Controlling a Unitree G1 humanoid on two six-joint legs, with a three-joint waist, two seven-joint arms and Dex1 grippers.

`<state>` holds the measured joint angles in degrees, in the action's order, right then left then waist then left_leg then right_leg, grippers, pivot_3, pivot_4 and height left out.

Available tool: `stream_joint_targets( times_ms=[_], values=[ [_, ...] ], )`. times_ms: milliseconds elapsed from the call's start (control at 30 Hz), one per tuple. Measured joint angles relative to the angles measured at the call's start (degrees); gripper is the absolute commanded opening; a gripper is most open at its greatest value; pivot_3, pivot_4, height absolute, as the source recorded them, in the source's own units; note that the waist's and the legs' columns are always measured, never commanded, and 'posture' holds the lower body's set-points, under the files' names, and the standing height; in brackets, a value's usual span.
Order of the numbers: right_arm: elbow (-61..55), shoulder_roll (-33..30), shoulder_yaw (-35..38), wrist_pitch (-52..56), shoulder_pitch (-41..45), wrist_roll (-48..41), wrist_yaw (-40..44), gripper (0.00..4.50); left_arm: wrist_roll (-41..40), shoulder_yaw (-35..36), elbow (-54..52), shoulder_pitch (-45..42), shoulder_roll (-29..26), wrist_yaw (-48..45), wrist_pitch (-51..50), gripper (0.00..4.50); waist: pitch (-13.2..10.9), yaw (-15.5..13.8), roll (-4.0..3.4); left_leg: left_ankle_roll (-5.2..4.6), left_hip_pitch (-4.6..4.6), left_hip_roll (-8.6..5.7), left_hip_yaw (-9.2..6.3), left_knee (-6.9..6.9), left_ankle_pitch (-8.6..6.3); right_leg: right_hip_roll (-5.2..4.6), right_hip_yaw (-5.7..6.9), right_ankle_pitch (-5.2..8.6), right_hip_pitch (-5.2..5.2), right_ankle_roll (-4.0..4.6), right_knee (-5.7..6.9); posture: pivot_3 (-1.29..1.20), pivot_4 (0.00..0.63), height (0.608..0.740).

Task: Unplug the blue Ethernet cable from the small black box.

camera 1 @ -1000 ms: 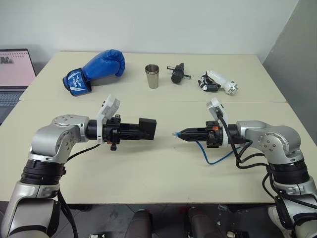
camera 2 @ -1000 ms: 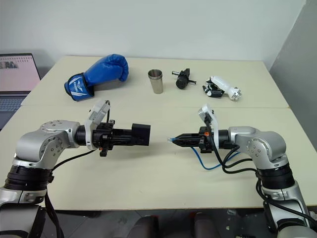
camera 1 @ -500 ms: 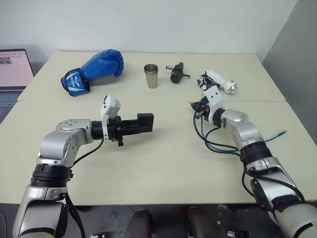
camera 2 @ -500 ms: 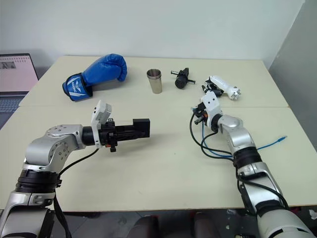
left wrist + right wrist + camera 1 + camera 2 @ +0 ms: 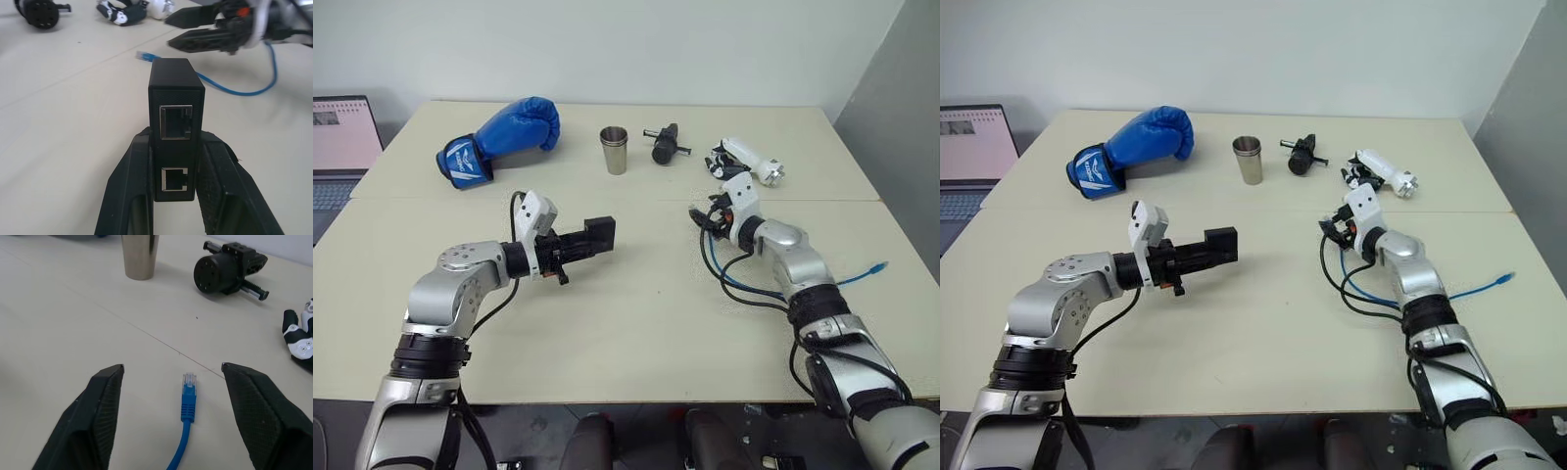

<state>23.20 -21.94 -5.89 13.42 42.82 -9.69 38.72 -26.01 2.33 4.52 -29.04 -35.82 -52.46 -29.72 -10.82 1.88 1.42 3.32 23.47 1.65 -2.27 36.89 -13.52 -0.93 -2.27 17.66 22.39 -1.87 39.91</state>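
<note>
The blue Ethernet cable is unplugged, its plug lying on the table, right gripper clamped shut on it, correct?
Not quite. In the right wrist view the right gripper is open, its fingers standing apart on either side of the blue Ethernet cable, whose plug lies free on the table.

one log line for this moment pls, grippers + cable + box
left gripper: shut on small black box | right gripper: open | blue Ethernet cable: unplugged, plug end lying on table between the fingers | box ports: both empty

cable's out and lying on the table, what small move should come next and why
Probably lower the small black box to the table. Its ports are empty, the blue Ethernet cable lies free between the open right gripper fingers, and the left gripper is shut on the box, held above the table.
</note>
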Motion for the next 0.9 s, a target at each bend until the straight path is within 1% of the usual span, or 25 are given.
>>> stream_joint_targets(
  times_ms=[67,100,167,233,300,400,533,800,833,900],
  values=[
    [-11.09,-2.94,-1.50,4.35,-3.65,-2.95,5.87,3.98,1.74,1.05,1.07,-0.25,1.39,3.42,2.60,0.78,0.00,-0.07,0.00,0.00,0.00,0.01,-0.08,0.01,0.00,0.00,0.04,0.00,-0.02,0.00,-0.01,0.00,0.150,0.740],
    [-14.88,-3.77,-2.29,5.90,-4.69,-3.91,7.72,3.98,2.48,1.44,1.79,-0.29,1.80,4.75,3.80,0.78,0.00,-0.01,0.00,0.00,0.00,0.01,-0.09,0.01,0.00,0.00,0.02,0.00,-0.02,0.00,-0.02,0.00,0.150,0.740],
    [-21.65,-5.10,-3.48,9.27,-6.54,-5.83,10.72,3.98,4.62,1.83,3.37,-0.37,2.60,7.74,6.58,0.78,0.00,0.12,0.00,0.00,-0.02,0.02,-0.13,0.03,0.00,0.01,0.02,0.00,-0.02,-0.01,-0.01,0.00,0.150,0.740],
    [-28.99,-7.70,-5.07,13.41,-8.53,-7.54,13.54,3.98,7.51,2.73,5.40,0.33,4.18,12.17,11.48,0.78,0.00,0.01,0.00,0.00,-0.04,0.01,-0.19,0.05,0.00,0.00,0.04,0.00,-0.05,-0.01,0.01,0.00,0.150,0.740],
    [-33.78,-9.67,-6.05,16.42,-9.68,-8.80,15.25,3.98,9.19,4.15,7.51,1.76,5.47,15.69,14.69,0.78,0.00,-0.01,0.00,0.00,-0.04,0.00,-0.27,0.05,0.00,-0.01,0.05,0.00,-0.07,-0.01,0.01,0.00,0.150,0.740],
    [-37.16,-10.70,-6.51,20.67,-10.01,-10.82,16.39,3.98,10.52,4.90,11.13,3.73,6.63,18.18,17.85,0.78,0.00,-0.03,0.00,0.00,-0.04,-0.02,-0.33,0.05,0.00,-0.01,0.08,0.00,-0.08,-0.01,0.01,0.00,0.150,0.740],
    [-38.56,-10.98,-6.35,25.61,-9.42,-13.73,16.44,3.98,11.43,5.00,16.60,5.46,8.50,19.54,21.43,0.78,0.00,-0.15,0.01,0.00,-0.03,-0.04,-0.40,0.07,0.00,-0.02,0.14,0.00,-0.09,-0.01,0.01,0.00,0.150,0.740],
    [-38.72,-11.46,-5.91,27.35,-8.14,-14.48,16.31,3.98,11.86,5.89,20.04,4.89,9.06,20.93,24.70,0.78,0.01,-0.11,0.01,0.00,-0.08,-0.05,-0.43,0.06,0.00,-0.01,0.15,0.00,-0.12,-0.01,0.04,0.00,0.150,0.740],
    [-38.74,-11.46,-5.91,27.37,-8.14,-14.49,16.31,3.98,11.74,6.00,20.38,4.70,9.08,20.97,24.36,1.50,0.01,-0.11,0.01,0.00,-0.10,-0.05,-0.43,0.06,0.00,0.00,0.16,0.00,-0.15,-0.01,0.04,0.00,0.150,0.740],
    [-38.84,-11.47,-5.91,27.37,-8.14,-14.51,16.30,3.98,11.78,6.10,21.38,4.72,9.06,21.31,23.52,1.87,0.01,-0.06,0.01,0.00,-0.15,-0.05,-0.41,0.05,0.00,0.00,0.14,0.00,-0.17,-0.01,0.06,0.00,0.150,0.740]
  ],
)
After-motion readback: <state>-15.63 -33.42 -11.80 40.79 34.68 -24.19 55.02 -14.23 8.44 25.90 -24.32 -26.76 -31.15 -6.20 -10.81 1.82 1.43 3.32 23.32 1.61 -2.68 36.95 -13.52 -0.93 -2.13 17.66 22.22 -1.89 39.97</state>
